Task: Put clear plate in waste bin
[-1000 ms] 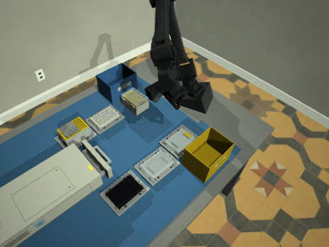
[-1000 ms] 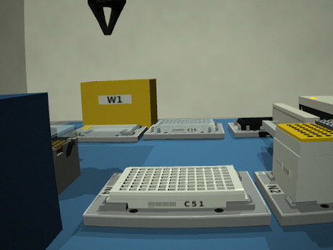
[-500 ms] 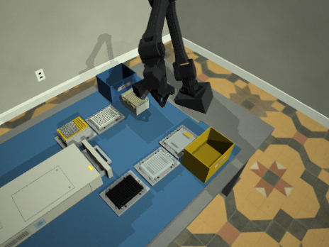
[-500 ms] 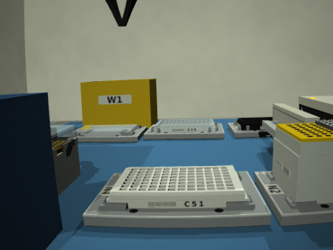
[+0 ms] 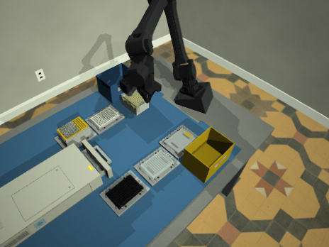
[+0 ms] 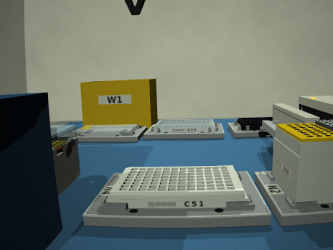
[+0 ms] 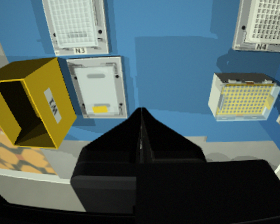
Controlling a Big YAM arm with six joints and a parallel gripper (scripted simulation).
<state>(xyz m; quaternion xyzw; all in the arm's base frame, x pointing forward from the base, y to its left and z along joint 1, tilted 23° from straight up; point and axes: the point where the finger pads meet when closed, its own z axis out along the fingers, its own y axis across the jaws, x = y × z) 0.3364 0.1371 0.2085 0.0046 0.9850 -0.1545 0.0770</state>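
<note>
Blue bench mat carries 1 white well plate nearest in the exterior view. Farther back, the clear plate lies flat in its grey nest, its long axis running left to right and its labelled long side facing forward. It sits just right of the yellow bin, which stands upright. High above, the gripper points down, fingers pressed together on nothing.

Top: high oblique, whole bench; exterior: low, bench-level; wrist: downward; all share yellow bin.
</note>
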